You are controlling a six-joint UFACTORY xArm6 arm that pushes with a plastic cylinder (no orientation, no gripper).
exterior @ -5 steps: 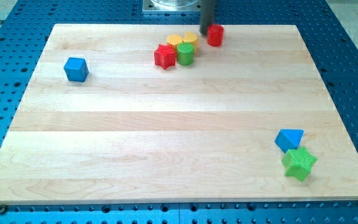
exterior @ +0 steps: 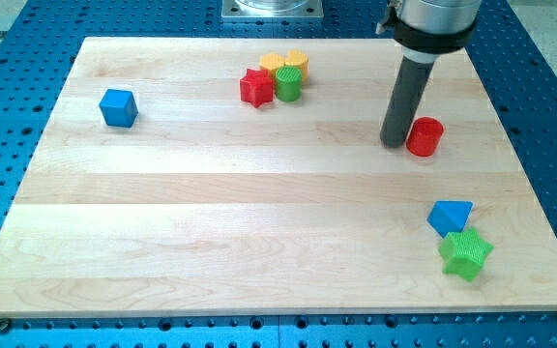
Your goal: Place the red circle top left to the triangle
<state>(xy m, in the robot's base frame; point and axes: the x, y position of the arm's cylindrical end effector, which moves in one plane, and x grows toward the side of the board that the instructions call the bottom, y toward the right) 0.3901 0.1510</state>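
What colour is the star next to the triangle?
Green. The star sits just below the blue triangle, at the camera view's bottom right.

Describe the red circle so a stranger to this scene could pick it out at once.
Start at the wooden board and go to its right half, about midway up. There my tip stands just left of the red circle, a short round cylinder. The only other red piece is the red star, far off near the top with the yellow and green blocks.
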